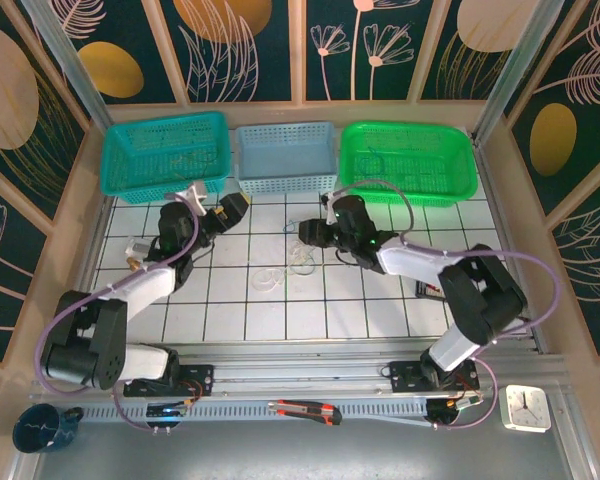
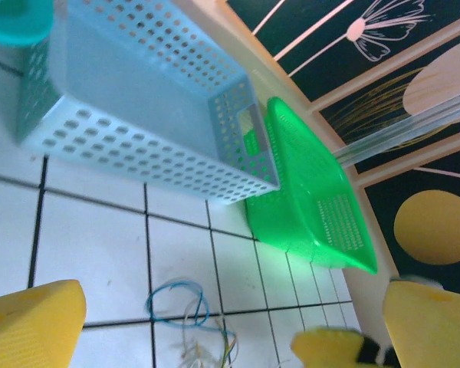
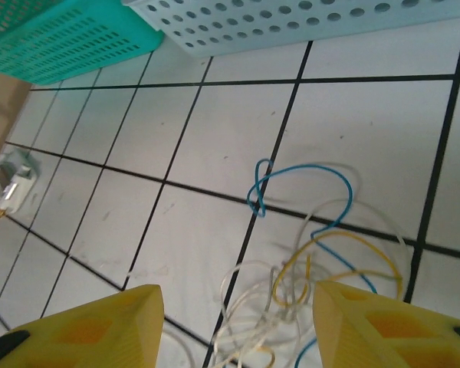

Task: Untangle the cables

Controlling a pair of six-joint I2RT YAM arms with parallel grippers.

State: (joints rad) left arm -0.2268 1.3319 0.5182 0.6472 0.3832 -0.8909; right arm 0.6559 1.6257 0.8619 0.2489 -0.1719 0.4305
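Note:
The cables (image 1: 288,262) are a loose tangle of thin blue, yellow and whitish wires lying on the white tiles in front of the baskets. In the right wrist view the cables (image 3: 314,257) lie just beyond and between my two yellow fingers. My right gripper (image 3: 236,290) is open and hovers over them with nothing gripped; from above, this right gripper (image 1: 308,233) sits at the tangle's far right side. My left gripper (image 1: 223,212) stands wide open to the left of the tangle. In its own view the left gripper (image 2: 234,307) frames the cables (image 2: 188,322) below.
Three baskets line the back: teal (image 1: 165,150), light blue (image 1: 285,155) and green (image 1: 408,160). A small white object (image 1: 140,250) lies on the tiles at the left. A dark object (image 1: 427,290) sits by the right arm. A box cutter (image 1: 305,410) rests on the front rail.

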